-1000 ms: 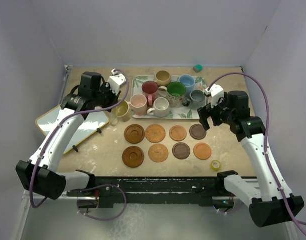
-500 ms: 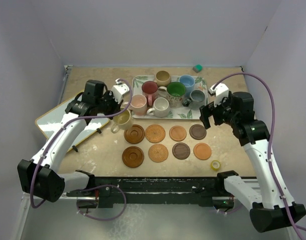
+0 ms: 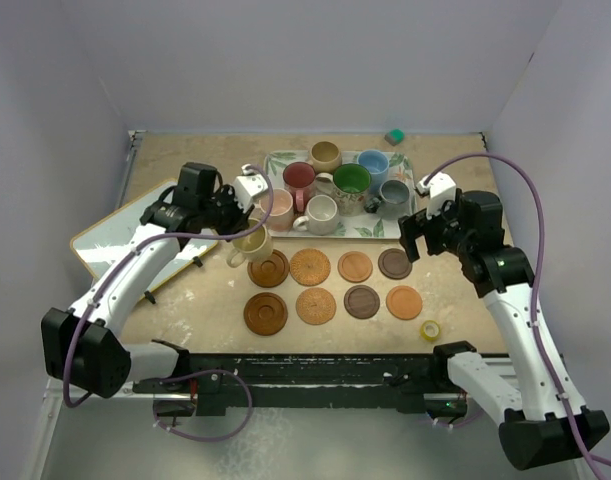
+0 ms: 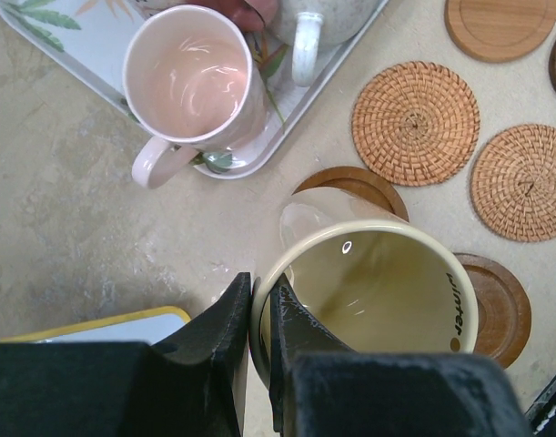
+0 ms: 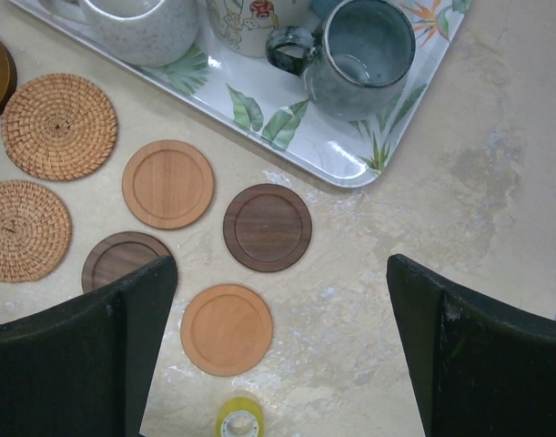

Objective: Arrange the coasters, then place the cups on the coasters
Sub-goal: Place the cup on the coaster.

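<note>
The left pincer (image 4: 259, 296), clamped on the yellow cup (image 4: 378, 282) rim, has carried it rightward to the top row's leftmost coaster (image 4: 350, 185). Setting it down likely comes next. The right pincer (image 5: 273, 273) hangs wide open, empty.

We get bright, even overhead light, soft short shadows, sharp focus; small glare inside the pink cup (image 4: 188, 77).
</note>
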